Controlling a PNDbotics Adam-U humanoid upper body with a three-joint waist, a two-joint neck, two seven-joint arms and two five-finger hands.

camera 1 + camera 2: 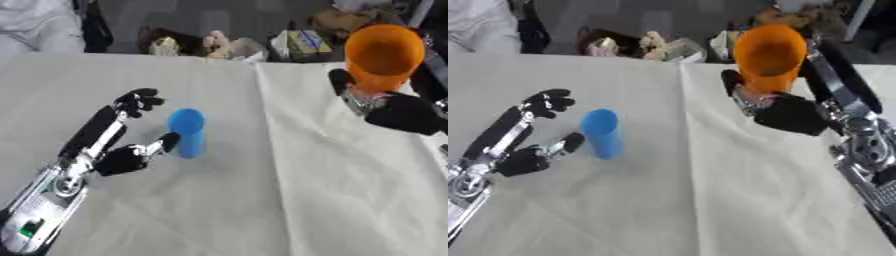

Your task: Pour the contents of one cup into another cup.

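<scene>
— Nearest us, that left hand hovers over the white cloth, fingers spread apart, thumb just beside the blue cup. Is it holding it?

— No, I'd say not. The thumb tip is close against the cup's near-left side, maybe touching, but nothing is curled round it. The cup stands upright on the cloth, left of the middle fold, its long axis vertical and its mouth pointing up.

— And the orange one?

— The orange cup is up in the air on the far right, clamped in the right hand, fingers wrapped round its lower part. It's upright, its mouth facing up; you see only a little way into it. I can't tell what's inside, if anything.

— So which step is this?

— My guess: the lift is done and the carry to the blue cup isn't. The two cups are well apart.

— What does the next move need?

— Bringing the orange cup left and nearer, its rim above the blue mouth, then tilting. The blue mouth is narrow, so aim matters, and the left hand might steady it.
</scene>
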